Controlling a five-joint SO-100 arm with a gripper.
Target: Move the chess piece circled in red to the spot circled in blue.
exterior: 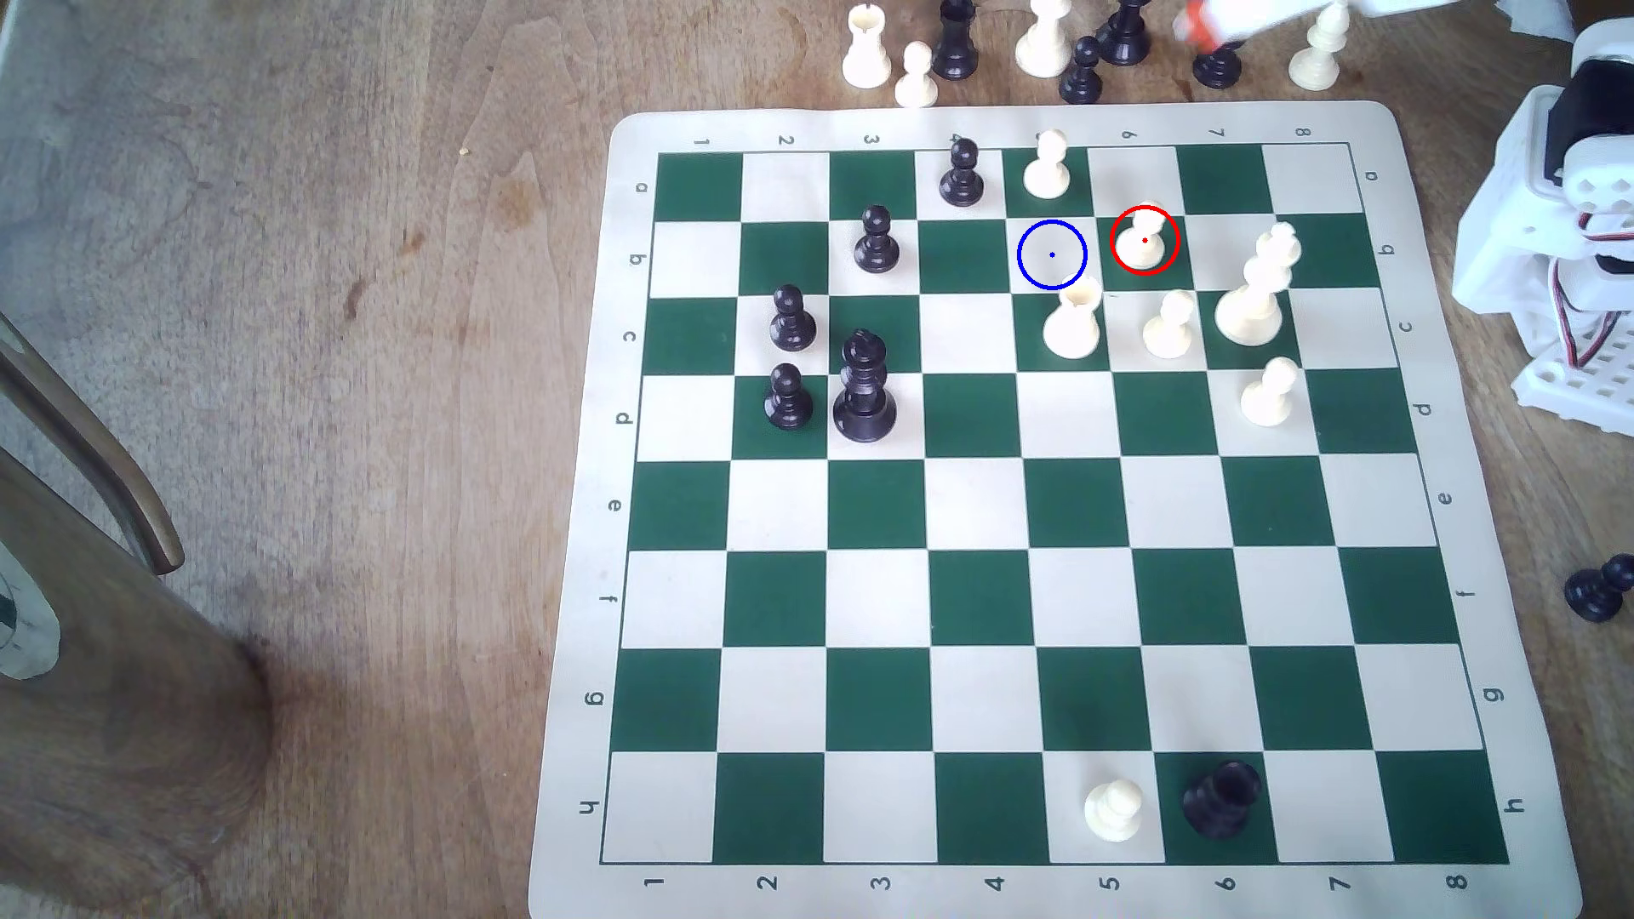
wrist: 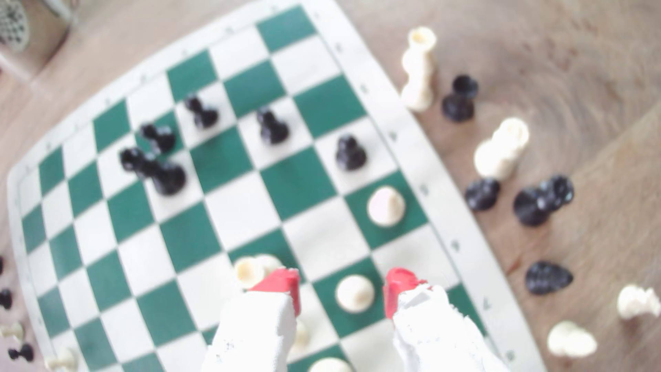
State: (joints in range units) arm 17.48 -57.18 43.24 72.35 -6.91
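Wooden worktop, brown, grain and stains visible. Green-and-cream chess mat lies flat on it, toward exterior view's right. Off-board pieces stand on bare wood beyond mat's far edge: cream rook, cream pawn, several black pieces. Lone black pawn on wood past mat's right edge.
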